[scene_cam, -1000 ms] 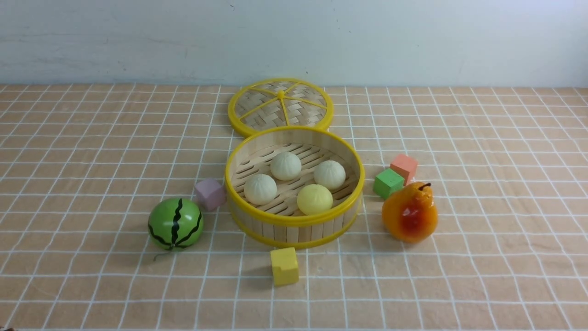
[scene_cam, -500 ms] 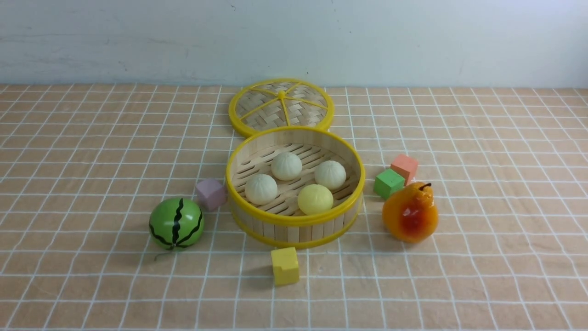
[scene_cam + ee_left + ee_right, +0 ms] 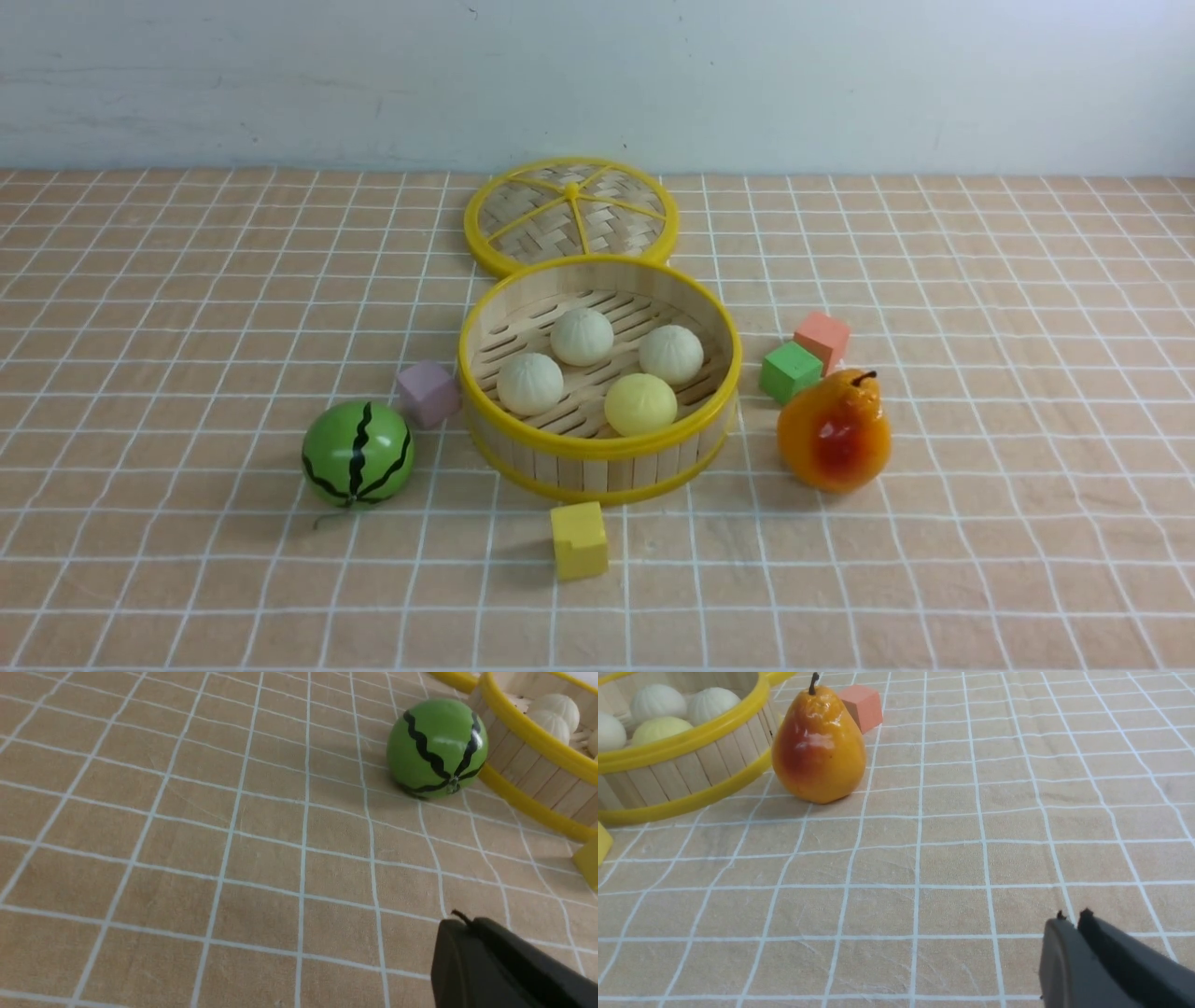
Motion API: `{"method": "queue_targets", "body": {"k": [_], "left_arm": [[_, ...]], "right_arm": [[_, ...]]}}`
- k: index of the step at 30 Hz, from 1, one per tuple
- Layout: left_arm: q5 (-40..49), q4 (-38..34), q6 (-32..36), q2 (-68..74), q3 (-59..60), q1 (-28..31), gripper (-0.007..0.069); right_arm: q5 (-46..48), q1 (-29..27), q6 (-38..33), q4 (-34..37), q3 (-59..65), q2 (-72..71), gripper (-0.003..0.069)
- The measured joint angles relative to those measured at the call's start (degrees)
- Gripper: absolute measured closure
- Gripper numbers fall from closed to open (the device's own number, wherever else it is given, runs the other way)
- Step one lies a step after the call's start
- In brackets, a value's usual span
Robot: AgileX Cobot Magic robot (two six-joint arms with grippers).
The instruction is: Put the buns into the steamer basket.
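All four buns (image 3: 582,337) sit in the basket (image 3: 597,453) mid-table, ringed by melon (image 3: 357,455), pear (image 3: 833,431) and blocks (image 3: 579,539); both grippers (image 3: 467,933) (image 3: 1071,933) pressed together, empty.

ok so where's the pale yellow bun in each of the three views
Front view: the pale yellow bun lies inside the steamer basket, nearest the camera, beside three off-white buns.
Left wrist view: right edge, only a sliver showing over the basket rim, beside two off-white buns.
Right wrist view: upper left, just behind the basket's yellow rim.
Shared landmark: the basket's yellow rim, seen in all three.
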Motion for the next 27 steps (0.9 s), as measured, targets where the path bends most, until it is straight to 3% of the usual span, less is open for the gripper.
{"method": "queue_targets", "body": {"k": [27], "left_arm": [[0.01, 0.00, -1.24, 0.00, 0.00, 0.00, 0.0638]], "right_arm": [[0.00, 0.00, 0.00, 0.00, 0.00, 0.00, 0.0577]]}}
